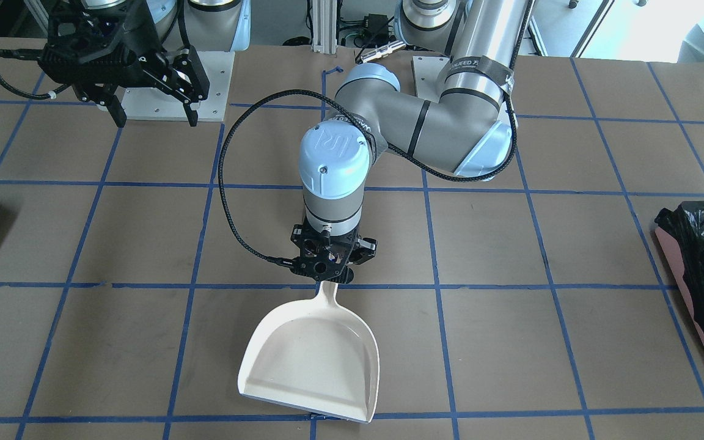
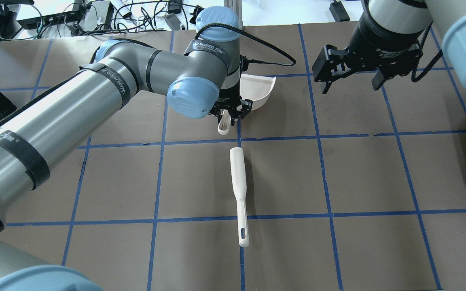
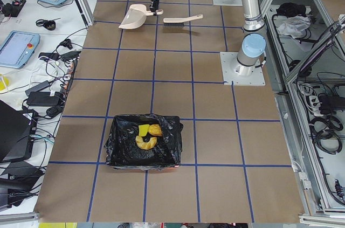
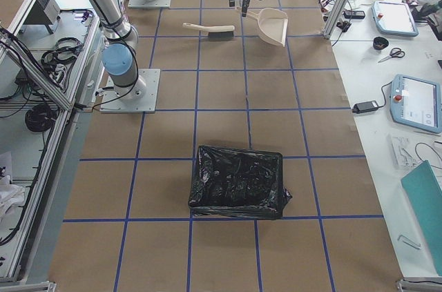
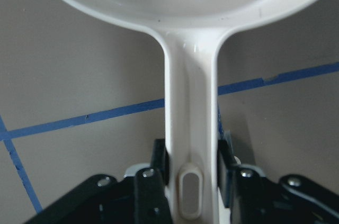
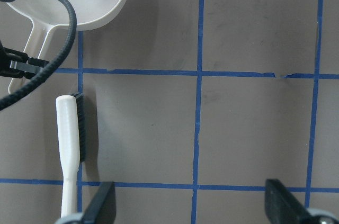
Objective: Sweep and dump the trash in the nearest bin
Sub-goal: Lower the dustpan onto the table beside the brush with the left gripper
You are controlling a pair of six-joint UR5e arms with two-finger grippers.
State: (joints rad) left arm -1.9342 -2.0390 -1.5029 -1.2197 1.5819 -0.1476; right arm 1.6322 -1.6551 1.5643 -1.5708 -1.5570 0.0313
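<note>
Looks to me like the sweep-and-dump part is basically done. In the left-side view the trash (image 3: 146, 137) (a yellow sponge block plus a brownish lump) is sitting inside the bin (image 3: 114, 153), the black-bag-lined one well away from the tools, toward the robot's left end of the counter (image 1: 511, 342). I can't make out the pale apple slice at that size.

The white dustpan (image 1: 312, 360) is held tilted above the counter with nothing in it. The left gripper (image 1: 329, 274) comes down from above onto the dustpan handle (image 5: 190, 107), and in the wrist view its jaws are pressed against both sides of the handle, so it's clamped on. The brush (image 2: 239, 186) lies loose on the counter just beside the handle end, with nothing gripping it. The right gripper (image 2: 351, 85) hangs above the counter off to the side, jaws spread apart and empty.

So my read is that we're at the "put the tool down" step. The next move just needs the left arm to lower the dustpan to the counter, then the jaws to let go and the arm to lift straight up, so the fingers don't drag the handle or nudge the brush sitting right there.
</note>
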